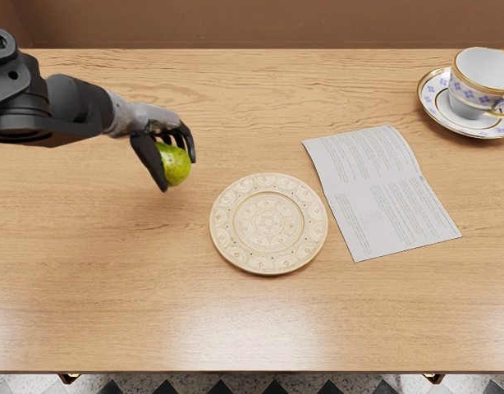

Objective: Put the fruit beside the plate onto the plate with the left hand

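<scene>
The broad light-brown wooden table [112, 295] fills the view. The dark grey left arm [47, 107] reaches in over it from the left edge. To the right of the hand, well apart from it, lies a white printed paper sheet [383, 193], flat and slightly turned. Between that sheet and the hand, a little nearer the viewer than the hand, sits the round cream ceramic plate with embossed ornament [227, 205], with nothing on it. Far to the right of the hand, at the table's back corner, a white saucer with blue flowers [437, 103] carries a white gold-rimmed teacup [482, 78].

The black-fingered left hand [163, 152] is clamped around the small green-yellow round fruit [176, 164]. Its fingers [153, 168] curl over the fruit's top and left side, and the fruit shows on the side facing the plate. The fruit is left of the plate, clear of its rim. Whether it rests on the table or hangs above it cannot be told.
</scene>
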Action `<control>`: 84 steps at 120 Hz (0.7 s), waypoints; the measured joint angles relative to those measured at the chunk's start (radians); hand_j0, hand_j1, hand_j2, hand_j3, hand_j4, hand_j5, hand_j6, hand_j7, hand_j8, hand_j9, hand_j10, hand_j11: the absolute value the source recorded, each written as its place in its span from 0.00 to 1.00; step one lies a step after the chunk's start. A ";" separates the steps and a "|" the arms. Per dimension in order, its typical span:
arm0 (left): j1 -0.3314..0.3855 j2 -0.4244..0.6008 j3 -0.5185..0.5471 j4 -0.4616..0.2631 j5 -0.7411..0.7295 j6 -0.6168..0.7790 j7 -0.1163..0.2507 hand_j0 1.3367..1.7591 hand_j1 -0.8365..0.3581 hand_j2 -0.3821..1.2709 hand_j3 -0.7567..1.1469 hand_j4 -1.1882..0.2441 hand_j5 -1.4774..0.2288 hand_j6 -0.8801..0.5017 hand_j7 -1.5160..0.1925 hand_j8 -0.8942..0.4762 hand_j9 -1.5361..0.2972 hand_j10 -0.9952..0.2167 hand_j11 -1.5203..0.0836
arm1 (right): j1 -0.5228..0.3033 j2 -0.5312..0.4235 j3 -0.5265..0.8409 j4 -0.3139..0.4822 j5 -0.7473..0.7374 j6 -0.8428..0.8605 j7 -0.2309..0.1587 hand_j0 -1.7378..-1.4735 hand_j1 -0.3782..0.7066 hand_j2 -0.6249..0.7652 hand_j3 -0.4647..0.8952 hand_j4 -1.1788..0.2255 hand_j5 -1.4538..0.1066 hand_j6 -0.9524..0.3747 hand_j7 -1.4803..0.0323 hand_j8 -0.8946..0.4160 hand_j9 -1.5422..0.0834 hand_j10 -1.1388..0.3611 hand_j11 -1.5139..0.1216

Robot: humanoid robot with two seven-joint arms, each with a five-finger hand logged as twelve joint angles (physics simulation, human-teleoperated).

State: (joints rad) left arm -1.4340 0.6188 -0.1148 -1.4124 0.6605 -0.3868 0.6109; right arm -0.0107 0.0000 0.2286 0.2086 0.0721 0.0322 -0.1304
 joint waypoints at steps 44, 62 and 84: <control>-0.085 -0.084 0.000 -0.003 -0.095 -0.025 0.000 0.74 0.43 0.43 0.40 0.53 0.28 0.45 0.31 0.47 0.29 0.40 0.32 | 0.000 0.000 0.000 0.000 0.000 0.000 0.000 0.30 0.06 0.45 0.34 0.82 0.91 0.70 0.96 0.66 0.93 0.74 0.90; -0.093 -0.136 0.001 -0.001 -0.114 -0.024 0.000 0.74 0.44 0.42 0.40 0.53 0.28 0.45 0.30 0.47 0.28 0.40 0.31 | 0.000 0.000 0.000 0.000 0.000 0.000 0.000 0.30 0.06 0.45 0.34 0.82 0.91 0.70 0.96 0.66 0.93 0.74 0.90; -0.118 -0.202 0.000 0.015 -0.120 -0.021 0.000 0.73 0.44 0.42 0.40 0.54 0.27 0.46 0.28 0.48 0.26 0.41 0.29 | 0.000 0.000 0.000 0.000 0.000 0.000 0.000 0.30 0.06 0.45 0.34 0.82 0.91 0.70 0.96 0.66 0.93 0.74 0.90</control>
State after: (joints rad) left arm -1.5521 0.4166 -0.1145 -1.3974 0.5408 -0.4077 0.6105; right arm -0.0107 0.0000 0.2283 0.2086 0.0720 0.0323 -0.1304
